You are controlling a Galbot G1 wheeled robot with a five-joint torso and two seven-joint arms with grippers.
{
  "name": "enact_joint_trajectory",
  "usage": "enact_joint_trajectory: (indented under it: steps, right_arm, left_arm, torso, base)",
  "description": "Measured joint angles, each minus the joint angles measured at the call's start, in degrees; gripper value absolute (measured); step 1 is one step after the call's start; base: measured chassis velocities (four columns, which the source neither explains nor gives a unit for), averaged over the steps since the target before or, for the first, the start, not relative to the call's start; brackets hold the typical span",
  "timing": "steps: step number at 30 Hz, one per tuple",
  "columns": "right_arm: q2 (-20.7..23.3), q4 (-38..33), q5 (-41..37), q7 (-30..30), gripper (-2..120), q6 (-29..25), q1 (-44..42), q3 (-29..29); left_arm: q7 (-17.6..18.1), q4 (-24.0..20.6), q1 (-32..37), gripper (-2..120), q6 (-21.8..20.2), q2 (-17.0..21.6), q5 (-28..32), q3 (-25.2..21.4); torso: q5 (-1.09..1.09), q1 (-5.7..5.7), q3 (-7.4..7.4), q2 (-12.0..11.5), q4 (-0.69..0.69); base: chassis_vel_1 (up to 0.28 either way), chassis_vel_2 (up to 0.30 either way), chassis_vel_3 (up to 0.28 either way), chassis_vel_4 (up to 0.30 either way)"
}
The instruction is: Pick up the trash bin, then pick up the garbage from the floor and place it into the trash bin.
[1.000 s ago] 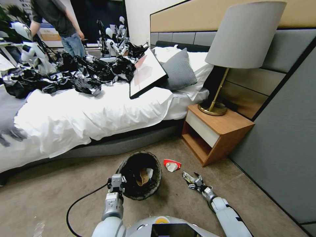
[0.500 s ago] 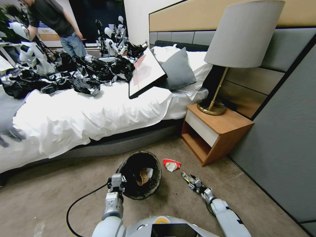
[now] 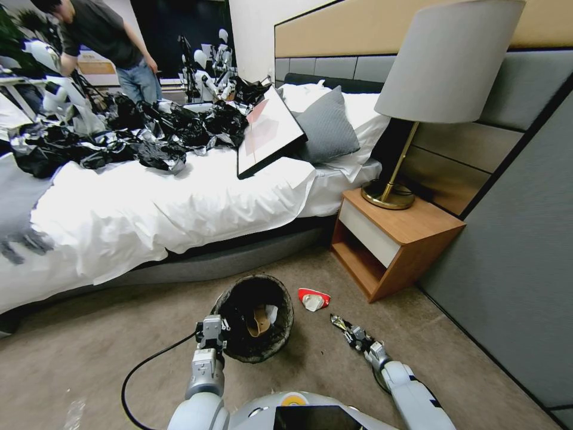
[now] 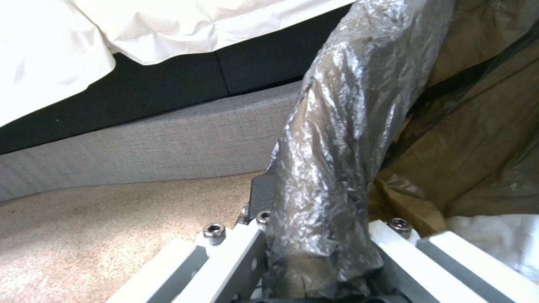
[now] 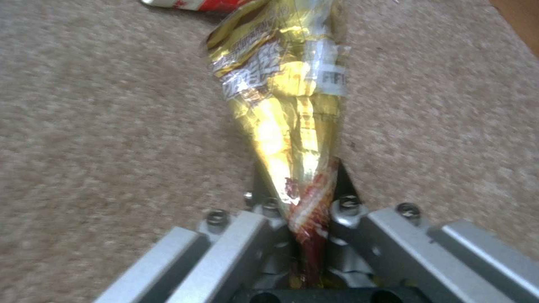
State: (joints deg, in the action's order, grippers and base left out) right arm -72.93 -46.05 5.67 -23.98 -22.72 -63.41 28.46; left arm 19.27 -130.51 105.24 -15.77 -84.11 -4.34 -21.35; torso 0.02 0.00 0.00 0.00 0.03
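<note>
Two grippers busy: both clamped.
Right gripper [image 3: 352,335]: jaws pinched on the gold wrapper [image 5: 286,101], which is still on the floor; next it goes into the bin.
Left gripper [image 3: 210,335]: still clamped on the trash bin [image 3: 255,316] rim at 9 o'clock.
Red wrapper [image 3: 313,298]: on the floor [image 3: 107,346], at the bin's 2 o'clock.

Left claw [image 3: 210,332] grips the trash bin [image 3: 253,318]; right claw [image 3: 351,333] pinches a wrapper [image 3: 339,322]
</note>
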Motion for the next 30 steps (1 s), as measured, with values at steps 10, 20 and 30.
enact_joint_trajectory:
  steps: [10, 20, 30]
  right_arm:
    - [-0.24, -6.5, -4.36, 3.5, 0, -2.07, -3.07, -0.04]
    - [-0.53, -34.87, -10.84, 7.15, 0, -3.25, -11.37, 0.25]
    - [0.27, -60.98, -19.1, 4.53, 0, -2.71, -13.48, -4.32]
  left_arm:
    - [-0.03, 0.24, -0.17, 0, -0.05, -0.01, -0.03, -0.01]
    - [-0.05, 0.69, -0.34, 0, -0.12, 0.01, -0.02, -0.03]
    - [-0.2, 1.35, -0.44, 0, -0.17, 0.66, -0.18, 0.36]
  torso:
    - [0.0, 0.01, 0.02, -0.02, -0.09]
    - [-0.03, 0.01, 0.01, -0.01, -0.02]
    - [-0.05, 0.0, 0.0, -0.01, -0.01]
  base:
    - [0.0, 0.0, 0.0, 0.0]
    - [0.0, 0.0, 0.0, 0.0]
    - [0.0, 0.0, 0.0, 0.0]
